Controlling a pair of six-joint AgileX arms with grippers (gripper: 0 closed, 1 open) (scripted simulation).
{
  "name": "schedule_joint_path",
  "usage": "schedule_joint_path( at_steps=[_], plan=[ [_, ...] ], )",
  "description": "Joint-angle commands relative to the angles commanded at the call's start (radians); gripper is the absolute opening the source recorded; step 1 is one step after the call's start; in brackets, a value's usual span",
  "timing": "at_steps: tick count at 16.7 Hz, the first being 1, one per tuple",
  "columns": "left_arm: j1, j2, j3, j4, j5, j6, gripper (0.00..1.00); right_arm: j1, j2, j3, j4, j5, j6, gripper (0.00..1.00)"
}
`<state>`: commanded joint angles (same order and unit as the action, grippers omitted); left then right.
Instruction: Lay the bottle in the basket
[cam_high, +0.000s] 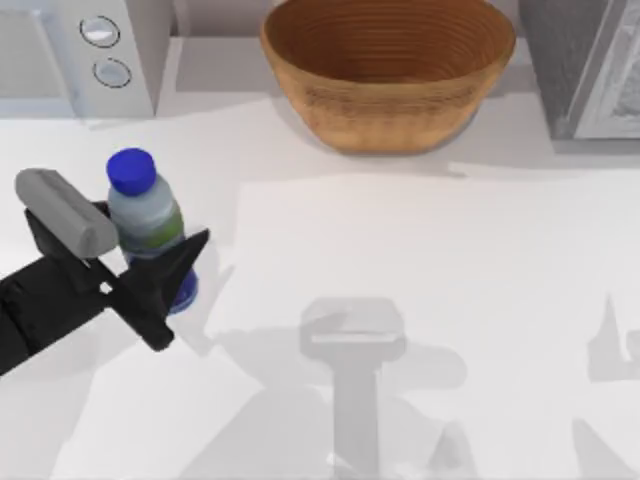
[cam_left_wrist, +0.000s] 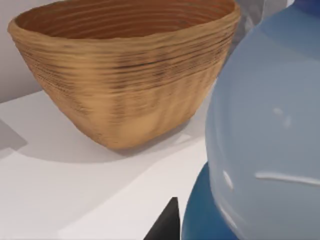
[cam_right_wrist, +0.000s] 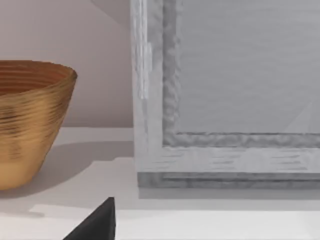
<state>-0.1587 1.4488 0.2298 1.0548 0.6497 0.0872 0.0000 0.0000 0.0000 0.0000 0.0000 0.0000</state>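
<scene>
At the table's left, our left gripper (cam_high: 165, 275) brackets the upright bottle (cam_high: 148, 222), fingers either side of its lower body — whether they have clamped it we cannot tell. The basket (cam_high: 388, 75) waits at the back, well apart from the bottle. By our reckoning, lifting, carrying and laying down all remain — the right arm idles near a grey cabinet (cam_right_wrist: 225, 90).

Left claw (cam_high: 150, 262) sits low at the table's left side.
</scene>
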Motion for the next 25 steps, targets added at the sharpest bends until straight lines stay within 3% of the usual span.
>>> schedule_joint_path(
  at_steps=[8, 16, 20, 25],
  plan=[
    [0.12, -0.363, -0.116, -0.247, 0.115, 0.023, 0.0, 0.0, 0.0, 0.0, 0.0, 0.0, 0.0, 1.0],
    [0.128, -0.4, -0.124, -0.271, 0.128, 0.028, 0.0, 0.0, 0.0, 0.0, 0.0, 0.0, 0.0, 1.0],
    [0.105, -0.351, -0.03, -0.282, 0.117, 0.028, 0.0, 0.0, 0.0, 0.0, 0.0, 0.0, 0.0, 1.0],
    [0.044, -0.161, 0.226, -0.361, 0.068, 0.016, 0.0, 0.0, 0.0, 0.0, 0.0, 0.0, 0.0, 1.0]
  ],
)
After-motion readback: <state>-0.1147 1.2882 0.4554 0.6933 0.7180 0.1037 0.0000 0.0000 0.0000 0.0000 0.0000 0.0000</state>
